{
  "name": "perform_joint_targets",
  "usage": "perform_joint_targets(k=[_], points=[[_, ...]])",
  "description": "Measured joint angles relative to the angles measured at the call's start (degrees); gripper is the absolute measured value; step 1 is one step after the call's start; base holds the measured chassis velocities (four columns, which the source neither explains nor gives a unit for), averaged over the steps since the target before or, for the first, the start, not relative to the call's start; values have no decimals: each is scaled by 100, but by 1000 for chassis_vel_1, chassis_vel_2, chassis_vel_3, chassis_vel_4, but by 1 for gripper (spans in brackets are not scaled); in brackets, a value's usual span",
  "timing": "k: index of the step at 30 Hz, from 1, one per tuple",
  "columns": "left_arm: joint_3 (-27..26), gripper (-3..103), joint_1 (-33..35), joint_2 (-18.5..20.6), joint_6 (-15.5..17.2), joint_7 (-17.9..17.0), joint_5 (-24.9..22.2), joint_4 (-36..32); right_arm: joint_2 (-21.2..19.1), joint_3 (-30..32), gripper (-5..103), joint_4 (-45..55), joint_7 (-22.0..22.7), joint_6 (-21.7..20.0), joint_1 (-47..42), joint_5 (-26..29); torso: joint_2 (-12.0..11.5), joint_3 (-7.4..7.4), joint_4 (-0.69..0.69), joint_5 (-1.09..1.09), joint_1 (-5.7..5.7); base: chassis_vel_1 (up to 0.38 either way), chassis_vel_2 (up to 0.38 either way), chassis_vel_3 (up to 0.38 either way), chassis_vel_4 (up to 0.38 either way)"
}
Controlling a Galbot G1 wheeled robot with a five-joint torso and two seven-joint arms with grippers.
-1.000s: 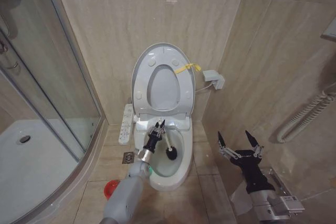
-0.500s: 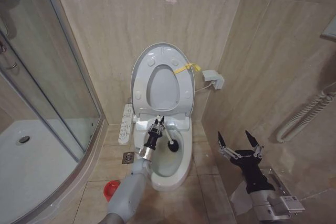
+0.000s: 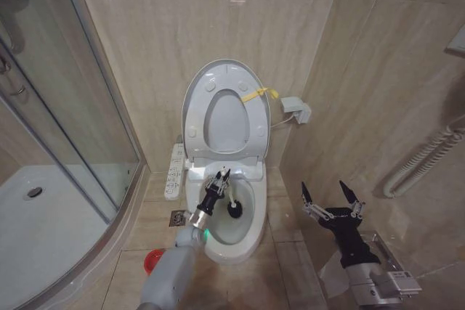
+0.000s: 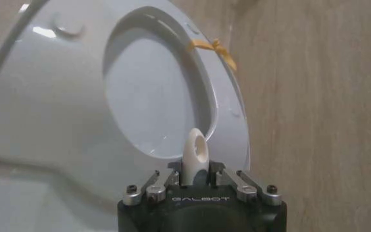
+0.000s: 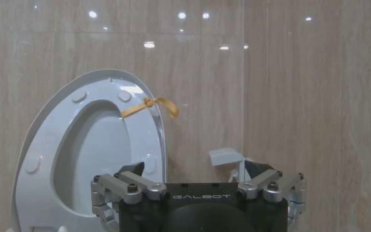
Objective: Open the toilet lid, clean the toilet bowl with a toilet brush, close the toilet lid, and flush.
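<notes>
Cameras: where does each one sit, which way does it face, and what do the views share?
Head: high, facing down at the bowl; left gripper holds the brush in it, right gripper idle by the wall.
Left wrist: over the bowl, facing the raised lid; its gripper and the brush handle show.
Right wrist: beside the toilet, facing the wall; open gripper shows.
Shared: lid and ribbon.

The left arm is a smooth grey tube ending in a silver collar with a green light, then a black left hand (image 3: 220,176). The right hand (image 3: 333,197) is black with slim dark-tipped fingers on silver, screw-studded knuckles, white "GALBOT" lettering, and a silver bracket behind the wrist.
</notes>
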Motion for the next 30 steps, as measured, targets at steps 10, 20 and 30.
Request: perform_joint_targets(k=[10, 20, 30], points=[[-12, 26, -59, -166, -86, 105, -216, 627, 0, 0, 100, -1, 0, 0, 0, 0, 4, -3, 8, 6, -2, 0, 0, 0, 0], [-3, 26, -272, -94, 93, -101, -124, 271, 0, 0, 100, 0, 0, 0, 0, 0, -2, 2, 0, -1, 2, 0, 0, 0, 0], [35, 26, -490, -310, 91, -20, -537, 856, 0, 0, 100, 0, 0, 0, 0, 0, -1, 0, 3, 1, 1, 0, 0, 0, 0]])
